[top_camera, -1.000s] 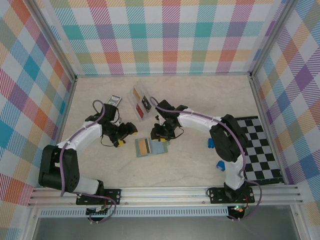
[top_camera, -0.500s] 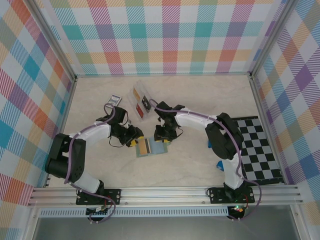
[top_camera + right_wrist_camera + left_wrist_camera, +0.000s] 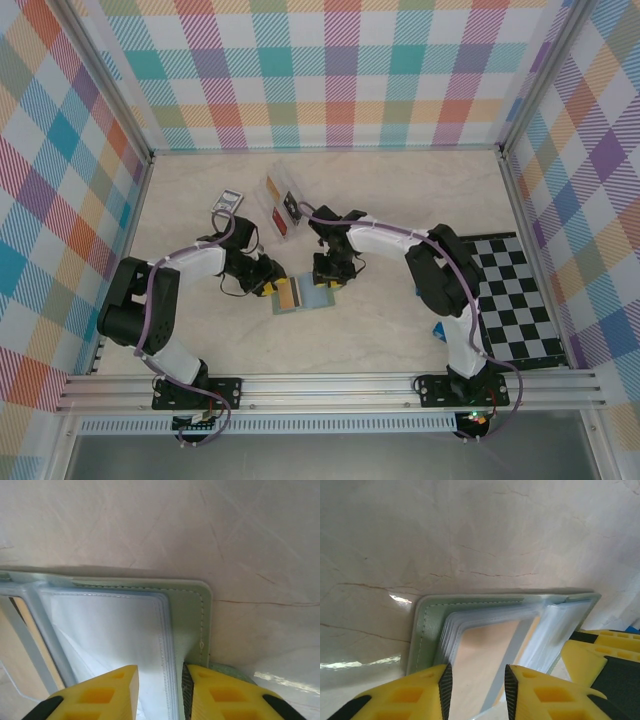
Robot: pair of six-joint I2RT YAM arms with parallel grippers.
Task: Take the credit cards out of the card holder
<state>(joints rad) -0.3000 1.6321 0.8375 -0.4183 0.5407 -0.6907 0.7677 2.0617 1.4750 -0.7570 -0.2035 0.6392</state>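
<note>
The card holder, a sage-green folding wallet, lies opened flat on the pale table between the two arms, with its clear sleeves facing up. A tan credit card sits inside a sleeve on the holder's left half. The left gripper meets the holder's left edge. In the left wrist view its yellow fingers stand a narrow gap apart with the card-bearing sleeve between them; whether they pinch it cannot be told. The right gripper is at the holder's far right edge. In the right wrist view its fingers are likewise narrowly parted astride the stacked sleeve edges, and a grip cannot be confirmed. Beyond the holder lie a clear compartment tray and a dark picture card. A checkered mat lies at the table's right side.
</note>
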